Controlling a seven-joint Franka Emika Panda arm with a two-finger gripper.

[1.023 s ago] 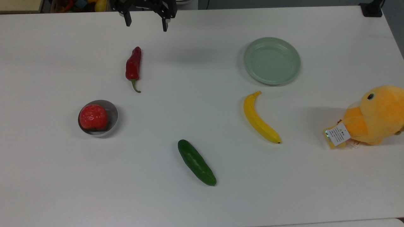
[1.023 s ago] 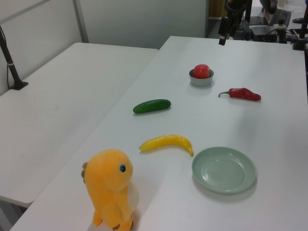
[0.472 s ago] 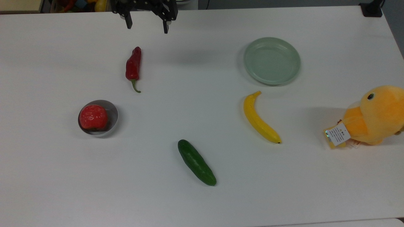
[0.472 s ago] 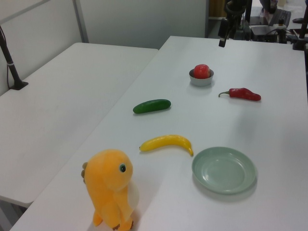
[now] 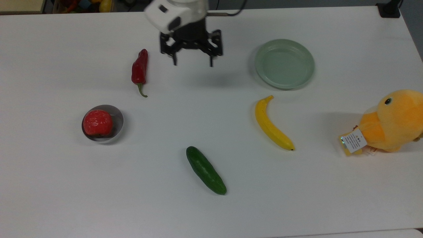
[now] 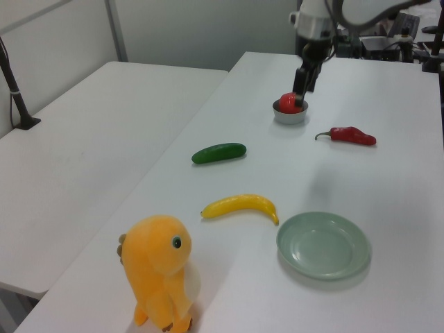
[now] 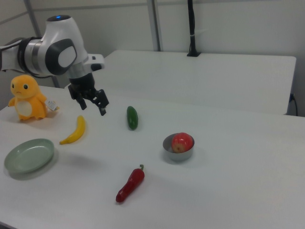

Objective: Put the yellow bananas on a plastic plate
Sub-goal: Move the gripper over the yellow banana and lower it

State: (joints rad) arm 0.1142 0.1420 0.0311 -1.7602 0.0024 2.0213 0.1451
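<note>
Hand (image 5: 192, 63): open, empty, upper centre of top view.
Banana (image 5: 271, 125): light, smooth, curved; best gripped across thick middle.
Plate (image 5: 285, 63): empty.

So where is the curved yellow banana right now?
In the top view, the curved yellow banana lies on the white table, just below the round pale green plate, apart from it.

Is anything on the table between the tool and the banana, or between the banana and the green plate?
Nothing visible. The open tool has bare table toward the banana, and the plate lies just past the banana's stem end with nothing between.
</note>
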